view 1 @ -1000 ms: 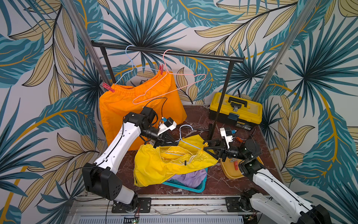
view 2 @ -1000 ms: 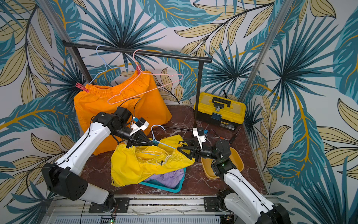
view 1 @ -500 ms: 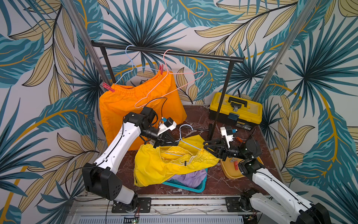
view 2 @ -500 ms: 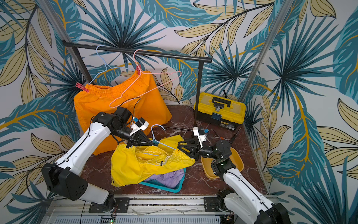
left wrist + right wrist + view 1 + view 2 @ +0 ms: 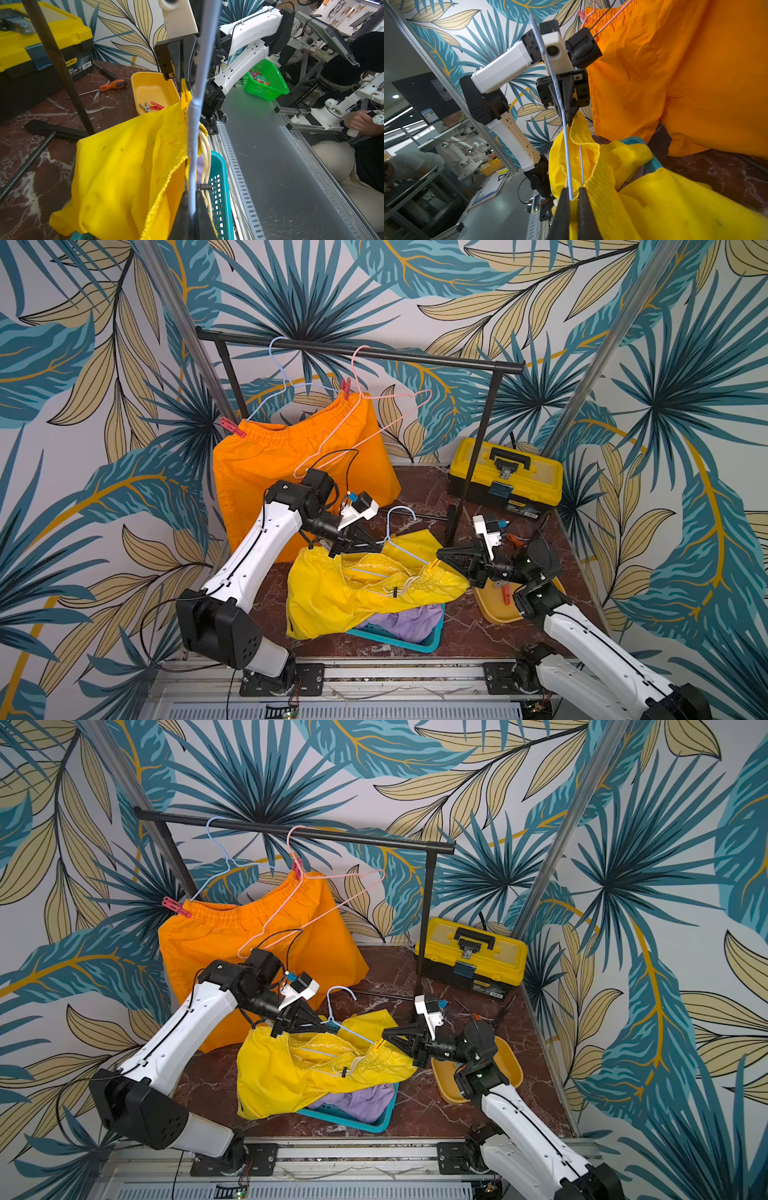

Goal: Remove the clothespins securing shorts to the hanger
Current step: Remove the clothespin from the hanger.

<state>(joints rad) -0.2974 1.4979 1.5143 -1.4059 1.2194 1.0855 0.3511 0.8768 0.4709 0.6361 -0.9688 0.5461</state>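
Your right fingers point(image 5: 563, 209) are pinched shut on the yellow clothespin point(image 5: 185, 93). It bites the waistband of the yellow shorts point(image 5: 345, 605) onto the blue hanger point(image 5: 353, 1034) at the end nearest the right arm. Your left fingers point(image 5: 357, 543) are clamped on the same hanger's wire near its hook, with nothing else in them. The shorts sag over the teal basket point(image 5: 399, 641) on the tabletop point(image 5: 419, 489), with the lilac shorts point(image 5: 407, 620) beneath them.

The first risk is the squeeze itself. No view shows whether the pin's mouth has opened. If your grip sits on its body rather than its tail, pulling will likely drag the waistband and hanger along. The wire is thin and round, so it could then twist or slip through your left fingers.

Pull away from the wire, not along it, or the pin may just slide along the hanger.

Once the pin lets go, that end of the loose fabric will probably drop. It may slump off the basket or cover whatever holds the other end, which is hidden by your left fingers.

The pin is small and smooth, so it could squirt out on the way to the yellow tray point(image 5: 498, 614).

The orange shorts point(image 5: 266, 464) hang on the rack, held by two red clothespins point(image 5: 232, 427).
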